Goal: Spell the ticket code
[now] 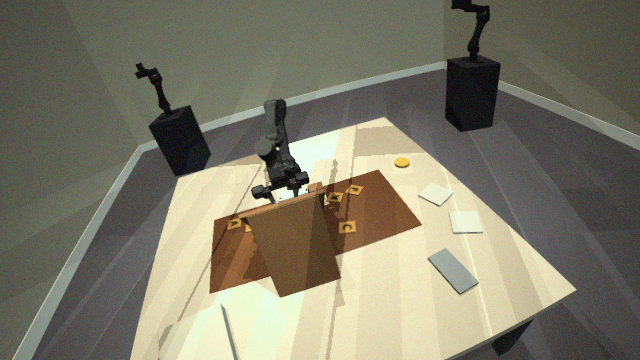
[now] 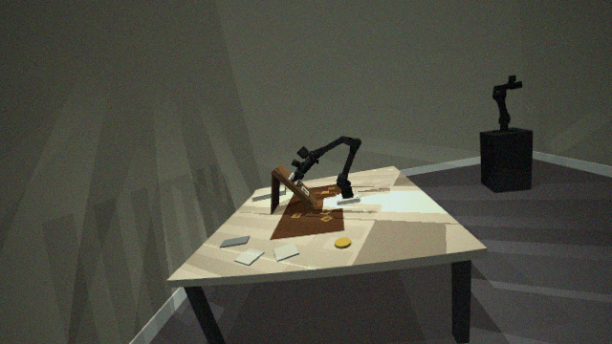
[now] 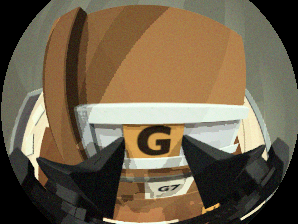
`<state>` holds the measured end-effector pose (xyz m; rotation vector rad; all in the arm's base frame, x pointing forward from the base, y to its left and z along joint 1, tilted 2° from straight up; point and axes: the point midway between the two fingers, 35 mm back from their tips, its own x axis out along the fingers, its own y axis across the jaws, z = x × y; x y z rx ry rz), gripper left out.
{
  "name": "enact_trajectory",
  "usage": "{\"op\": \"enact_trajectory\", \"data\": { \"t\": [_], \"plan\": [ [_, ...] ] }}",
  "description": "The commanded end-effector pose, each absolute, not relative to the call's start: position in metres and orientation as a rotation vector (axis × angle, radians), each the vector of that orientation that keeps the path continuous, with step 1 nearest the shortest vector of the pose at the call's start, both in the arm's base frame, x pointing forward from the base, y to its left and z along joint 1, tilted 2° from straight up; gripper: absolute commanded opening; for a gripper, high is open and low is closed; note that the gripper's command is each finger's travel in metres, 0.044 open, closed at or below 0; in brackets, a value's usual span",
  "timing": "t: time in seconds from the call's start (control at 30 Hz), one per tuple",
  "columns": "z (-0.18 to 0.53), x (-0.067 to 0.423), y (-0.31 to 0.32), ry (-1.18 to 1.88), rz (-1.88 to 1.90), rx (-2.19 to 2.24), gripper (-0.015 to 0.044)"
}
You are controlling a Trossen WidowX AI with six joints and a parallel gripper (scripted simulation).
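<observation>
A sloped brown board [image 1: 295, 245] [image 2: 293, 184] [image 3: 166, 56] stands on a brown mat [image 1: 385, 210] [image 2: 306, 225]. A pale rail [image 3: 166, 113] runs across the board's face. My gripper [image 3: 153, 140] [image 1: 285, 192] [image 2: 296, 177] is at the board's upper part, shut on an orange tile marked G [image 3: 154, 137], which it holds against the rail. A small white ticket [image 3: 166, 189] reading G7 sits just below the tile in the wrist view. Loose orange tiles lie on the mat: three to the board's right, two [image 1: 233, 224] to its left.
A yellow disc [image 1: 401, 162] [image 2: 342, 243] lies beyond the mat. Two white cards [image 1: 435, 194] [image 1: 465, 221] and a grey card [image 1: 453, 270] [image 2: 234, 241] lie near the table's right edge. Two other arms stand on dark pedestals [image 1: 179, 140] [image 1: 471, 92] off the table.
</observation>
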<state>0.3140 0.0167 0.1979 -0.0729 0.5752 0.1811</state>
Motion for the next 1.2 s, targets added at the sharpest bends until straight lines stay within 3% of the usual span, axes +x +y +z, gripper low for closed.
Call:
{"op": "enact_trajectory", "data": {
  "t": [0.0, 1.17],
  "plan": [
    [0.199, 0.313, 0.018, 0.57, 0.176, -0.071, 0.0],
    [0.199, 0.311, 0.034, 0.57, 0.176, -0.069, 0.0]
  ]
}}
